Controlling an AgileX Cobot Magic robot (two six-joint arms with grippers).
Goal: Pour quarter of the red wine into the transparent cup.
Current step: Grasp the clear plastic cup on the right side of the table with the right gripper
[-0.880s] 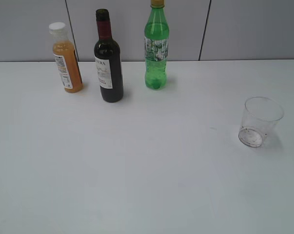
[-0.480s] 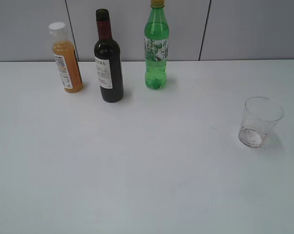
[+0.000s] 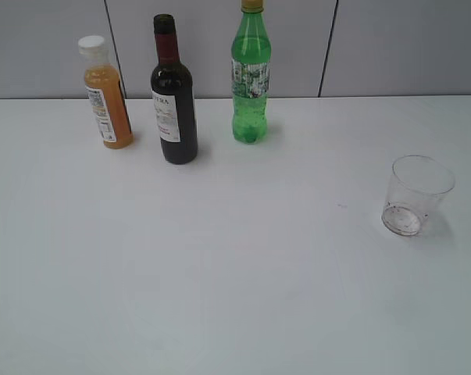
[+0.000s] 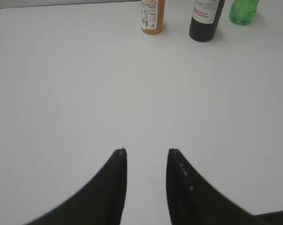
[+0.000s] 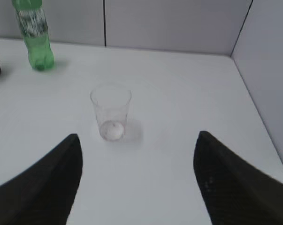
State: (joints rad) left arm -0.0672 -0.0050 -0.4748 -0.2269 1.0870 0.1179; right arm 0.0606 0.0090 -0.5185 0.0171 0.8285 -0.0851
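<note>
The red wine bottle point(image 3: 173, 101), dark glass with a maroon foil neck and white label, stands upright at the back left; its lower part shows in the left wrist view point(image 4: 205, 18). The transparent cup point(image 3: 416, 195) stands upright and empty at the right; it also shows in the right wrist view point(image 5: 110, 111). My left gripper point(image 4: 146, 152) is open and empty, far in front of the bottles. My right gripper point(image 5: 137, 136) is wide open and empty, still well back from the cup and high above the table. Neither gripper shows in the exterior view.
An orange juice bottle point(image 3: 106, 94) with a white cap stands left of the wine. A green soda bottle point(image 3: 251, 74) stands right of it. All rest on a white table point(image 3: 219, 266) with grey wall panels behind and a side wall at the right point(image 5: 268, 70).
</note>
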